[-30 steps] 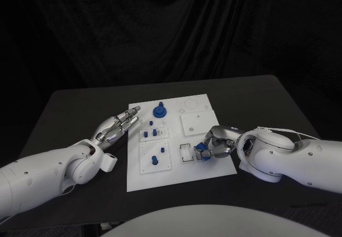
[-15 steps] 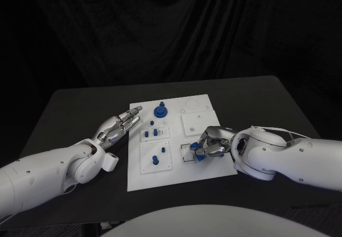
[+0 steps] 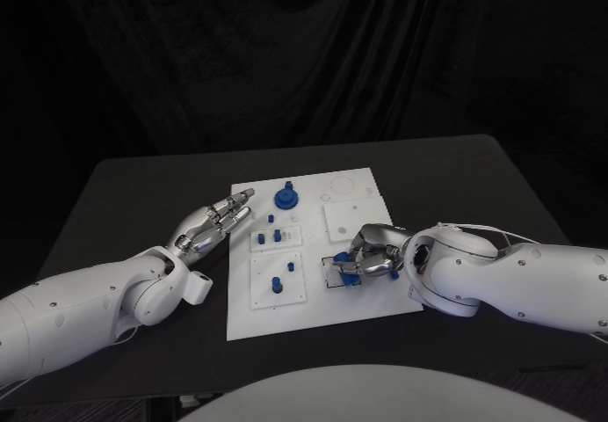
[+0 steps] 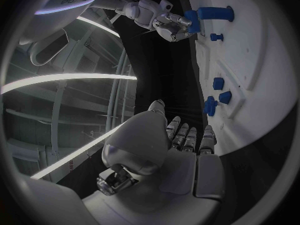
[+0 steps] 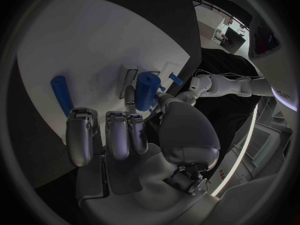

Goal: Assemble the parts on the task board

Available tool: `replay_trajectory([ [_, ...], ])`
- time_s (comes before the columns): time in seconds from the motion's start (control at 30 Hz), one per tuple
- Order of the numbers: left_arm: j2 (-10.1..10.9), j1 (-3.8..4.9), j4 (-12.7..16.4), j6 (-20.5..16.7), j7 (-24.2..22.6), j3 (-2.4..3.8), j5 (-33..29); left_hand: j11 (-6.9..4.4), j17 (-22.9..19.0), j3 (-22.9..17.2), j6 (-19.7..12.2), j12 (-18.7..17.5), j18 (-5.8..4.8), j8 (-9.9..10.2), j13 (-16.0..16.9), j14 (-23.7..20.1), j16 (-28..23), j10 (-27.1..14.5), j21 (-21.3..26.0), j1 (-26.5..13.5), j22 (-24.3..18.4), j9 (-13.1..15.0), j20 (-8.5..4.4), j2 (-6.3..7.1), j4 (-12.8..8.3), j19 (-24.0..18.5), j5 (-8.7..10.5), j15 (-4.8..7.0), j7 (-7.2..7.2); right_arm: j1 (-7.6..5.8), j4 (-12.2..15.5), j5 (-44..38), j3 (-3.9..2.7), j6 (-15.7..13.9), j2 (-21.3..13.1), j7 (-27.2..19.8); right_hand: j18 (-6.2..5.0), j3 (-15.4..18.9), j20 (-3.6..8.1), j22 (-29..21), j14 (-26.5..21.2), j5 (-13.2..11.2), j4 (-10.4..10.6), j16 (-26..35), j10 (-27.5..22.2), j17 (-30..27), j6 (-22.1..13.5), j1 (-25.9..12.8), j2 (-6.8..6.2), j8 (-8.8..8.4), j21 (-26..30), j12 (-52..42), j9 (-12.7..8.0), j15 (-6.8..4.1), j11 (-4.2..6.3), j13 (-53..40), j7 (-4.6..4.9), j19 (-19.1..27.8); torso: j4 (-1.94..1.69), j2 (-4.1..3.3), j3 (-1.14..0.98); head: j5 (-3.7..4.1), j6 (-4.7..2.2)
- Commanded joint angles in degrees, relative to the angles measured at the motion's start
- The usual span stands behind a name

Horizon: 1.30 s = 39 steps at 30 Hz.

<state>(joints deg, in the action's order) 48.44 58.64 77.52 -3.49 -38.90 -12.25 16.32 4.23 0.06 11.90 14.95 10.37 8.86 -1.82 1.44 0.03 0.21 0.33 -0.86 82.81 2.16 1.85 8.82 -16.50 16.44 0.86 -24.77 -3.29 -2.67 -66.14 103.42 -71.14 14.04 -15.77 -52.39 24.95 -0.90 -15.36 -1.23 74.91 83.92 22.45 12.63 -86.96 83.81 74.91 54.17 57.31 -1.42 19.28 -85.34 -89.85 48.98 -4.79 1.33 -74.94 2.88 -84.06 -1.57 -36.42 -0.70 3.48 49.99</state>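
I judge the blue cylindrical part [image 5: 147, 91] light, rigid and smooth, so prone to slip; I would take it round its mid-body. My right hand [image 3: 366, 255] pinches it on its side over the small dark-framed slot [image 3: 332, 271] near the task board's [image 3: 367, 303] right edge. Since a second ago this hand has travelled inward onto the slot. My left hand [image 3: 212, 225] stays released, fingers extended, beside the board's left edge.

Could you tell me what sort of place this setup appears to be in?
Probably a robotics lab test cell. A black table backed by dark curtain carries a white task board with small blue parts, worked by white arms; the right hand holds a blue cylindrical part, the left hand hovers open.
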Motion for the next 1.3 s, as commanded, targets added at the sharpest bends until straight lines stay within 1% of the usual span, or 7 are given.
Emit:
replay_trajectory([
  [0.03,-0.2,-0.09,0.0,0.5,-3.1,0.06,-0.3,-0.20,-0.1,-0.2,0.0,0.1,0.71,-0.3,0.0,0.0,-0.2,0.1,0.2,0.4,0.1,0.1,0.36,0.07,0.2,-0.1,0.00,-0.24,-0.46,-0.01,-0.2,0.2,0.04,0.4,0.2,0.4,-0.55,0.0,-0.17,13.2,4.6,-1.3,0.6,0.2,6.2,6.7,0.4,-0.9,0.43,-0.33,0.3,-0.2,0.1,-0.14,0.01,-15.1,-0.11,-3.5,0.03,-0.02,-0.02,-0.12,0.01],
  [0.2,-0.2,-0.09,-0.1,0.6,-3.1,0.06,-0.3,-0.22,-0.1,-0.2,-0.1,0.0,0.75,-0.3,0.0,0.0,-0.2,0.1,0.2,0.4,0.1,0.1,0.39,0.05,0.2,-0.1,0.05,-0.24,-0.53,-0.01,-0.2,0.2,0.04,0.0,0.3,0.0,-0.55,0.7,-0.21,13.2,4.6,-3.5,2.1,0.2,6.2,6.7,0.6,-2.0,0.82,-0.57,0.3,-0.2,0.4,-0.14,0.00,-15.1,-0.11,-3.5,0.03,-0.01,0.00,-0.32,0.01],
  [0.37,-0.3,-0.09,-0.2,0.7,-3.0,0.06,-0.3,-0.22,-0.1,-0.2,-0.1,0.0,0.75,-0.3,0.0,0.0,-0.2,0.1,0.2,0.4,0.1,0.1,0.39,0.05,0.2,-0.1,0.05,-0.24,-0.53,-0.01,-0.2,0.2,0.04,0.0,0.4,-0.2,-0.56,1.6,-0.20,13.2,4.6,-4.0,3.3,0.2,6.2,6.7,0.7,-2.9,0.94,-0.73,0.3,-0.2,0.6,-0.14,0.02,-15.1,-0.13,-3.5,0.01,0.00,-0.02,-0.41,0.01],
  [0.83,-0.4,-0.09,-0.5,0.9,-2.9,0.06,-0.3,-0.33,-0.1,-0.2,0.0,-0.1,0.80,-0.3,0.0,0.0,-0.2,0.1,0.2,0.4,0.1,0.1,0.47,0.02,0.2,-0.1,0.20,-0.27,-0.74,-0.01,-0.1,-0.3,0.04,0.0,0.5,-0.7,-0.46,6.3,-0.15,13.3,4.6,-13.4,3.9,0.0,6.2,6.9,1.1,-6.8,2.24,-1.41,0.0,-0.2,1.5,-0.20,0.10,-15.1,-0.23,-3.7,0.02,-0.01,0.01,-0.69,0.01],
  [1.0,-0.6,-0.10,-0.6,0.8,-3.0,0.06,-0.3,-0.52,-0.1,-0.2,0.0,-0.3,0.87,-0.3,-0.1,0.0,-0.2,0.1,0.2,0.4,0.0,0.1,0.59,0.02,0.2,-0.1,0.37,-0.34,-0.98,-0.01,-0.1,-0.4,0.04,-0.4,0.4,-1.0,-0.41,7.0,-0.14,13.4,4.6,-14.7,3.8,0.0,6.2,6.9,1.2,-6.5,2.00,-1.49,-0.2,-0.2,1.7,-0.19,0.13,-15.1,-0.24,-3.8,0.02,0.02,-0.02,-0.80,0.01],
  [1.13,-0.6,-0.10,-0.6,0.8,-3.0,0.06,-0.3,-0.53,-0.1,-0.2,0.0,-0.3,0.87,-0.3,-0.1,0.0,-0.2,0.1,0.2,0.4,0.0,0.1,0.59,0.02,0.2,-0.1,0.38,-0.34,-0.99,-0.01,0.0,-0.4,0.04,-1.2,0.2,-1.6,-0.39,7.7,-0.13,13.4,4.6,-15.8,4.1,-0.1,6.2,6.9,1.3,-7.3,2.58,-1.44,-0.3,-0.2,2.0,-0.22,0.15,-15.1,-0.28,-3.8,0.04,0.01,-0.02,-0.85,0.01],
  [1.3,-0.6,-0.11,-0.7,0.8,-3.0,0.06,-0.3,-0.53,-0.1,-0.2,0.0,-0.3,0.87,-0.3,-0.1,0.0,-0.2,0.1,0.2,0.4,0.0,0.1,0.59,0.02,0.2,-0.1,0.38,-0.34,-0.99,-0.01,0.2,-0.3,0.04,-2.7,-0.2,-2.9,-0.39,7.9,-0.13,13.4,4.6,-15.9,4.1,-0.1,6.2,7.0,1.4,-7.5,2.79,-1.42,-0.3,-0.2,2.1,-0.23,0.16,-15.1,-0.30,-3.8,0.05,0.01,-0.01,-1.08,0.01],
])
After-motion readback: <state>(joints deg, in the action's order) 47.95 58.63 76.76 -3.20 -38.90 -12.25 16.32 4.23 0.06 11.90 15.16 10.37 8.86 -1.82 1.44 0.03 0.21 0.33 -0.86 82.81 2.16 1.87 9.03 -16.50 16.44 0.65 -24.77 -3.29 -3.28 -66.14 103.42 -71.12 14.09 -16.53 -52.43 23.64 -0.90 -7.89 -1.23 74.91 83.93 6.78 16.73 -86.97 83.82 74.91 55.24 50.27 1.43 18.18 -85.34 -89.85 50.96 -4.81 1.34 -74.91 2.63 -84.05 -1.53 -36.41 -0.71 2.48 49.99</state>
